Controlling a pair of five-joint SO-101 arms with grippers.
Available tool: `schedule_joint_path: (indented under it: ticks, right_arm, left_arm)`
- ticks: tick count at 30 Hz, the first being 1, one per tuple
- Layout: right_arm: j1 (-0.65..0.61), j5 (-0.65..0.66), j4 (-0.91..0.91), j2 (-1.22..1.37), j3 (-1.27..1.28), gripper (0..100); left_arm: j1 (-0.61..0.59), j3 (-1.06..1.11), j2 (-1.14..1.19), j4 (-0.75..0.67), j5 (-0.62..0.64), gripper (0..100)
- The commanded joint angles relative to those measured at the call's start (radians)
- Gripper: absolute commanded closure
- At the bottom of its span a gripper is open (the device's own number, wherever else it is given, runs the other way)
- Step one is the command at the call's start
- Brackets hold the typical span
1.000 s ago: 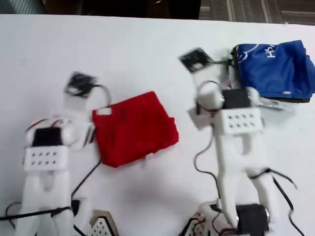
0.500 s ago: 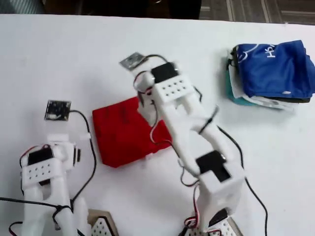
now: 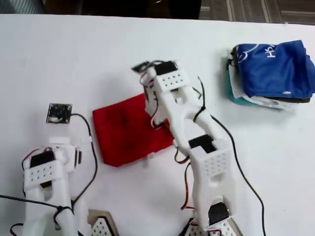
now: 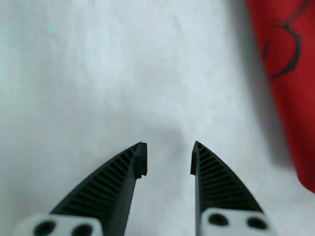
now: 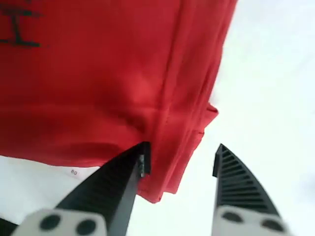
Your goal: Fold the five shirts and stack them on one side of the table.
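A folded red shirt (image 3: pixel 125 130) lies on the white table (image 3: pixel 74 54), left of centre. My right arm (image 3: pixel 170 81) stretches from the front edge over the shirt's far right corner. In the right wrist view my right gripper (image 5: pixel 179 157) is open, with the red shirt's (image 5: pixel 98 73) folded corner between its fingers and one fingertip (image 5: pixel 140 160) against the cloth. My left arm (image 3: pixel 44 167) is at the front left. My left gripper (image 4: pixel 168 157) is open over bare table, the red shirt (image 4: pixel 288 73) off to one side of it.
A stack of folded shirts sits at the table's right side, a blue shirt (image 3: pixel 275 66) on top with teal and white layers (image 3: pixel 235 91) under it. Cables trail from both arm bases near the front edge.
My right arm has swung from the stack at the right over to the red shirt's corner. My left arm has pulled back from the shirt toward the front left.
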Motion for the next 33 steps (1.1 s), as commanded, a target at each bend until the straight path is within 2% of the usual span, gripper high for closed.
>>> schedule_joint_path:
  ticks: [1, 6, 13, 20, 29, 33]
  right_arm:
    - [-0.004, -0.008, 0.028, -0.107, -0.11, 78.7]
    - [-0.008, -0.083, 0.015, -0.107, -0.149, 77.4]
    - [-0.042, -0.152, -0.007, 0.03, -0.155, 58.5]
    - [-0.162, -0.129, -0.027, 0.058, -0.16, 58.0]
    - [-0.061, -0.132, -0.073, 0.18, -0.176, 58.0]
    - [-0.053, -0.127, -0.065, 0.295, -0.176, 58.0]
  left_arm:
    - [-0.006, 0.007, -0.026, -0.031, -0.002, 83]
    - [-0.006, 0.008, -0.026, -0.034, 0.0, 83]
    - [-0.006, 0.012, -0.025, -0.034, 0.002, 83]
    - [-0.005, 0.012, -0.023, -0.034, 0.002, 83]
    - [-0.005, 0.012, -0.023, -0.034, 0.002, 83]
    - [-0.005, 0.012, -0.023, -0.034, 0.002, 83]
